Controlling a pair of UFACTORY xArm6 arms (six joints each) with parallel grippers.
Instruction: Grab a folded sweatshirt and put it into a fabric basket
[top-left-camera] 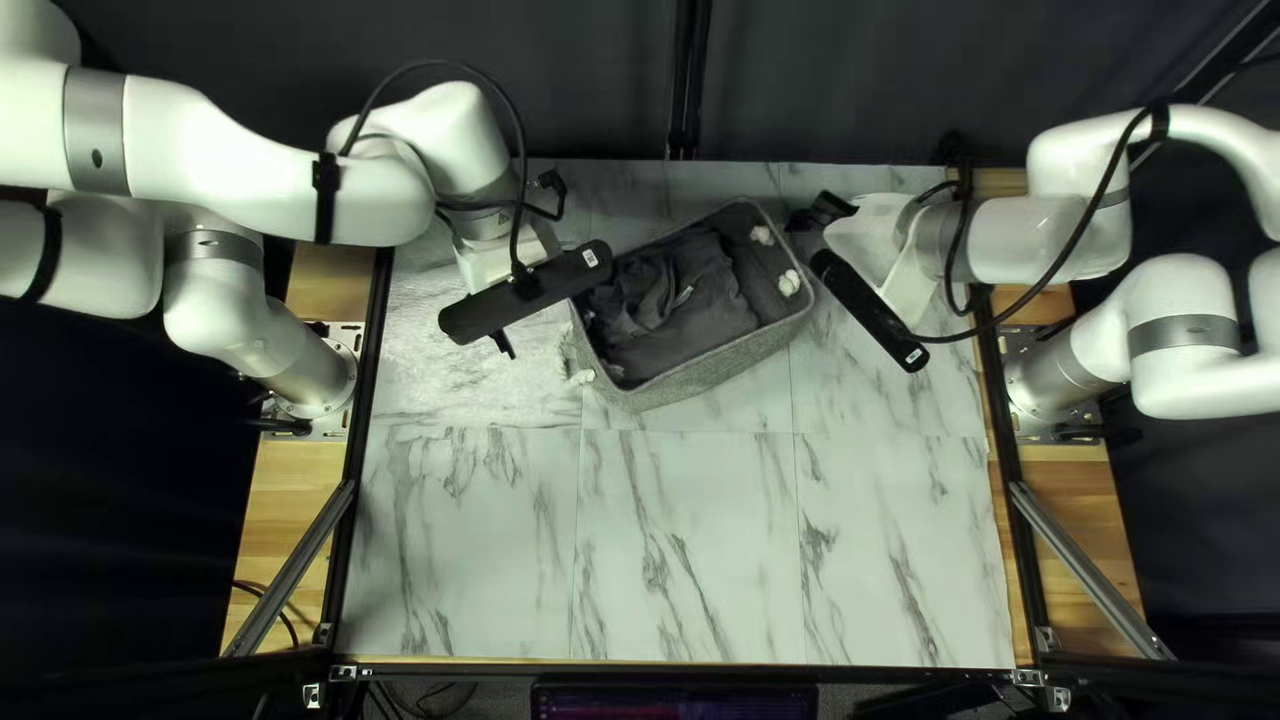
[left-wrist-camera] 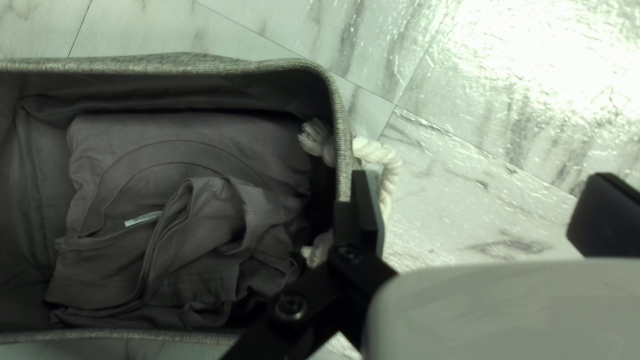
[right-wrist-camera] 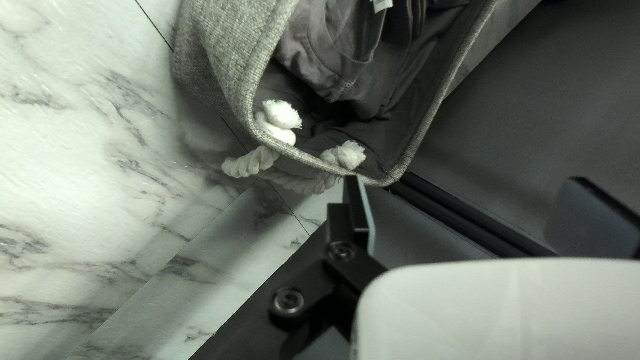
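The dark grey sweatshirt lies inside the grey fabric basket, with a loose fold on top. My left gripper is beside the basket's left end, partly hidden by its camera; my right gripper is by the opposite end. In the left wrist view, the left gripper stands wide open, one finger close to the rim and rope handle, the sweatshirt inside the basket. The right wrist view shows the right gripper open just outside the basket, nothing between its fingers; the sweatshirt is partly visible.
White rope handles hang at both basket ends. The marble-patterned table extends in front of the basket. Behind the far edge hangs a dark curtain, and metal rails run along the table's sides.
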